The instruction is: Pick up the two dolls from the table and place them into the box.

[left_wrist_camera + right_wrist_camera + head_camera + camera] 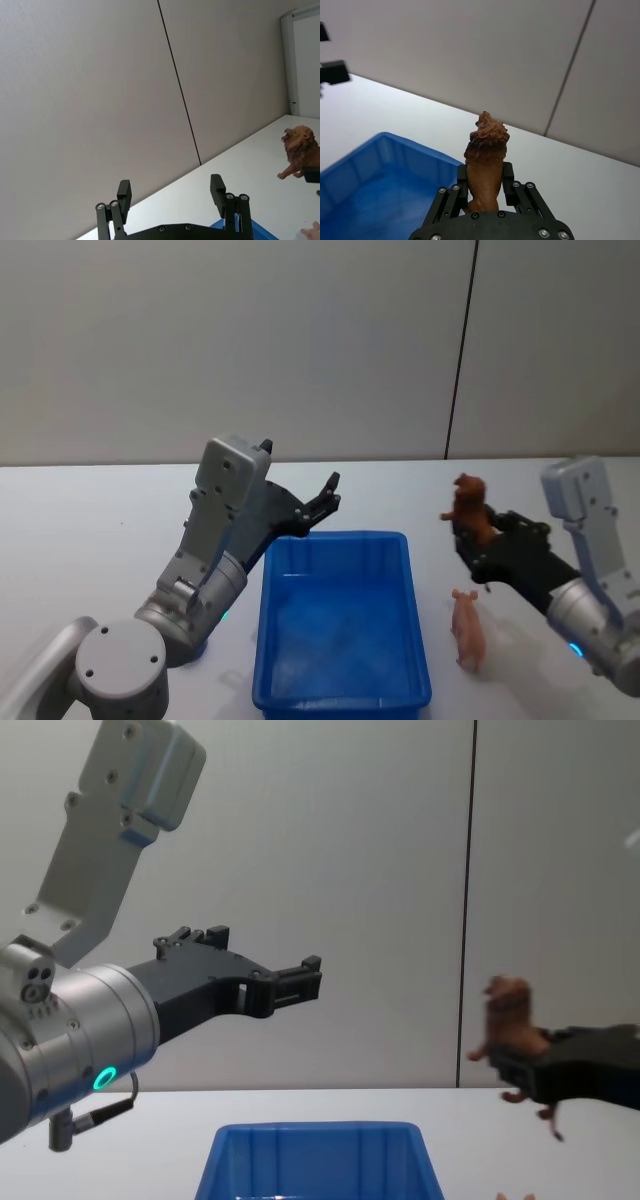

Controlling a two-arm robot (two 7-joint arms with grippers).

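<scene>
Standing upright between the clenched fingers of the right tool point(472, 532), a brown fuzzy lion-shaped doll point(470, 502) is held in the air, off the bright blue rectangular plastic bin point(335, 537) on its right side, level with its far right corner. In the right wrist view the doll's body is seen pinched from both sides by the black fingers point(461, 176), with its maned head raised above them and the bin's rim lying beyond and below. In the chest view the doll is seen well above the plain white table point(80, 530), higher than the bin's rim and clear of it.

A pale pink pig-like doll point(467, 628) is seen on the table just beside the bin's right wall, apart from it, towards the bin's near end. Its length runs roughly along that wall. It is touched by neither tool.

The left tool point(328, 495) is held released, its two black fingers point(124, 193) spread wide apart. It is raised over the bin's far left corner, a little beyond the far rim, and is pointed across towards the bin's right side. From the chest view it is seen high above the bin, well apart from both dolls.

The bin itself is set on the table between the two arms, with its long sides running away from the robot.
</scene>
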